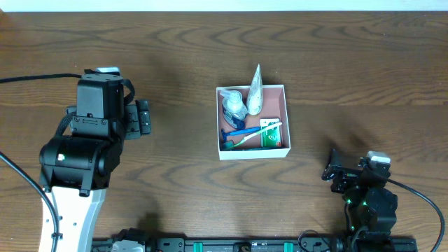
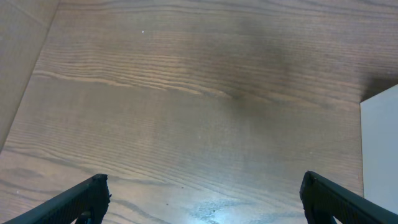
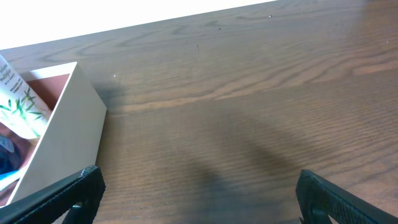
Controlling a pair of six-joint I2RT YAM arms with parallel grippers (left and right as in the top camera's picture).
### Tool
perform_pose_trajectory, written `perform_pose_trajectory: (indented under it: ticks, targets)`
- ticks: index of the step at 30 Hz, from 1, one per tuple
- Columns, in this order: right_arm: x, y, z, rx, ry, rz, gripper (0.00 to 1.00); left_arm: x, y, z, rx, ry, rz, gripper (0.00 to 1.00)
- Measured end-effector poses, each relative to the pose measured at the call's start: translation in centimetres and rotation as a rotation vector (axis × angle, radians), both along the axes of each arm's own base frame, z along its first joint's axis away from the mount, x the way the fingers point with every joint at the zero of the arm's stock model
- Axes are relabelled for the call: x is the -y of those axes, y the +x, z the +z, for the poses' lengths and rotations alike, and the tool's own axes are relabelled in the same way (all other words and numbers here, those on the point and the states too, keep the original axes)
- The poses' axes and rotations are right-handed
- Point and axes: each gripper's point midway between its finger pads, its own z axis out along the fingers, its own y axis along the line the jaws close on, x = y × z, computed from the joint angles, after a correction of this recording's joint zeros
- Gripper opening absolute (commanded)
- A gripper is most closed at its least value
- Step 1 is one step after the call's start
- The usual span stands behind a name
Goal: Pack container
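1. Black right gripper (image 3: pixel 199 190), at the container's (image 1: pixel 253 154) 4 o'clock, gapes empty, seemingly standing clear so nothing snags.
2. Left gripper (image 2: pixel 205 193), at 9 o'clock, is likewise spread wide, holding nothing.
3. Between them, the container holds a toothbrush (image 1: pixel 260 134). A tube (image 1: pixel 255 87) leans over its 12 o'clock rim, probably too long to lie flat.
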Motion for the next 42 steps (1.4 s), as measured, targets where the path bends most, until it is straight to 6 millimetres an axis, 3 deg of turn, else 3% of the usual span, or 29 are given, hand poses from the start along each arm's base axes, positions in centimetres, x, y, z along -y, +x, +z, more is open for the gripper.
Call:
perform_pose_trajectory:
  ticks: [20, 26, 30, 37, 42]
  targets:
    - [0.0, 0.0, 0.0, 0.000, 0.001, 0.002, 0.99, 0.0, -0.3, 0.2, 0.012, -0.001, -0.001, 0.98]
    - [0.0, 0.0, 0.0, 0.000, 0.001, 0.002, 0.99, -1.9, -5.0, 0.0, 0.104, -0.007, 0.047, 0.98]
    - [0.0, 0.0, 0.0, 0.002, 0.001, 0.002, 0.99, -2.8, -7.9, -3.2, 0.171, -0.018, 0.083, 0.98]
    - [0.0, 0.0, 0.0, 0.002, 0.001, 0.003, 0.99, -3.0, -9.4, -12.8, 0.208, -0.061, 0.103, 0.98]
    - [0.0, 0.0, 0.0, 0.002, 0.001, 0.003, 0.99, -2.6, -9.5, -16.2, 0.238, -0.096, 0.091, 0.98]
